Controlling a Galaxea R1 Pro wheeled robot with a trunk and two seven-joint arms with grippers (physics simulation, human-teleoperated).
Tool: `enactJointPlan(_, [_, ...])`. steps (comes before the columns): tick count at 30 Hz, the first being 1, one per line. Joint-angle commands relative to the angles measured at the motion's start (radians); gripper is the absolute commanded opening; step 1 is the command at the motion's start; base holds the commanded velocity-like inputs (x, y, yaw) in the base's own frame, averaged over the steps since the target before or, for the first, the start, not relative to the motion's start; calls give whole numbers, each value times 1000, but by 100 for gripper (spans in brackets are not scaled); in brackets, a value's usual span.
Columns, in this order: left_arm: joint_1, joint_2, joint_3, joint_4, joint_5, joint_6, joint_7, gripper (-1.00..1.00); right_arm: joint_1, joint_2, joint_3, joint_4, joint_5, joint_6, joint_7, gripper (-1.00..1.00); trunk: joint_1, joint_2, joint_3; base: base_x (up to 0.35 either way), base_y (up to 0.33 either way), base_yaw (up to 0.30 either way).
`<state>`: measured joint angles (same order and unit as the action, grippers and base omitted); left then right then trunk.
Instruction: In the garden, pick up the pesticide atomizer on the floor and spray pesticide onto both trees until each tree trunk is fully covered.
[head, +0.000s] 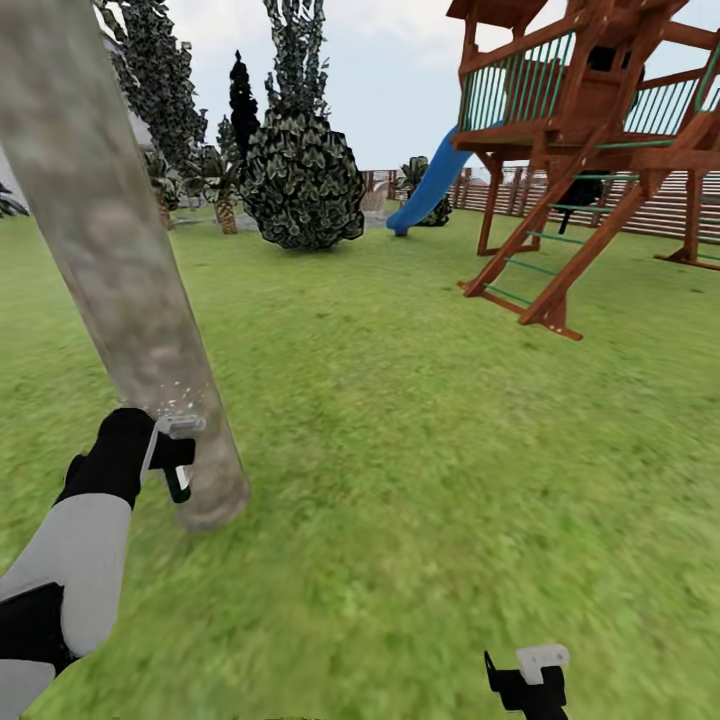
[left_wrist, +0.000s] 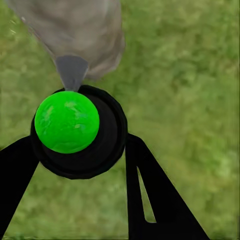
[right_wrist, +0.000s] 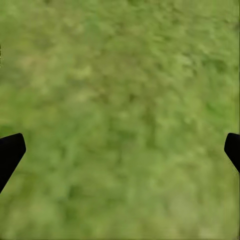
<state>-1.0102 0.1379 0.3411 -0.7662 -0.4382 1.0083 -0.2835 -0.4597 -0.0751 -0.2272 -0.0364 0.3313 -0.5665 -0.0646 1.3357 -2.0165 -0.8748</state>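
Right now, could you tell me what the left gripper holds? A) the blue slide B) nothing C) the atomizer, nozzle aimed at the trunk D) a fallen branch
C: in the left wrist view the left gripper's fingers close around the atomizer, whose grey nozzle points at the trunk rising from the lawn.

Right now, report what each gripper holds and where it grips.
The left gripper holds the pesticide atomizer, its fingers closed on the round black body below the green top, nozzle toward the tree trunk. The right gripper is open over grass, empty.
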Motion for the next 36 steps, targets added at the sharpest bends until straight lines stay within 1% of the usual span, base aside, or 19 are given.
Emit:
enactJointPlan(1, [1,0,3,-1,-10,2,-9,-100,-1,0,-4,1,11,-3,-6,100,0,0,-1,0,-278,270])
enactJointPlan(4, [7,4,3,5,-10,1,-9,-100,-1,0,-4,1,11,-3,-6,100,0,0,-1,0,-278,271])
enactJointPlan(12, [11,-5,4,16,-7,-5,-3,-100,-1,0,-4,1,11,-3,-6,100,0,0,-1,137,-276,272])
enactJointPlan(16, [84,-1,3,16,-7,-12,-8,-100,-1,0,-4,1,11,-3,-6,100,0,0,-1,230,-261,176])
enactJointPlan(18, [115,-7,1,15,-6,-15,-9,-100,-1,0,-4,1,11,-3,-6,100,0,0,-1,221,-260,11])
enactJointPlan(21, [129,-12,2,19,-5,-20,-11,-100,-1,0,-4,1,11,-3,-5,100,0,0,-1,192,-269,134])
enactJointPlan(22, [135,-12,3,25,-5,-33,-11,-100,-1,0,-4,1,11,-3,-5,100,0,0,-1,183,-273,247])
enactJointPlan(24, [162,-12,3,43,-7,-95,-2,-100,-1,0,-4,1,11,-3,-4,100,0,0,-1,182,-274,265])
enactJointPlan(25, [174,-8,4,49,-9,-123,1,-100,-1,0,-4,1,11,-3,-4,100,0,0,-1,181,-274,272])
enactJointPlan(27, [204,2,10,47,-10,-140,3,-100,-1,0,-4,1,11,-3,-4,100,0,0,-1,191,-273,106])
enactJointPlan(28, [217,4,19,43,-9,-141,1,-100,-1,0,-4,1,11,-3,-4,100,0,0,-1,221,-258,37])
enactJointPlan(29, [227,6,46,40,-8,-144,-2,-100,-1,0,-4,1,11,-3,-5,100,0,0,-1,271,-207,10])
enactJointPlan(30, [230,5,62,38,-7,-146,-3,-100,-1,0,-4,1,11,-2,-6,100,0,0,-1,285,-177,4])
enactJointPlan(33, [231,1,75,34,-7,-145,-7,-100,-1,0,-4,1,11,-1,-6,100,0,0,-1,107,-63,1])
enactJointPlan(36, [232,-10,73,41,-6,-144,-9,-100,-1,0,-4,1,11,-2,-5,100,0,0,-1,132,-7,0])
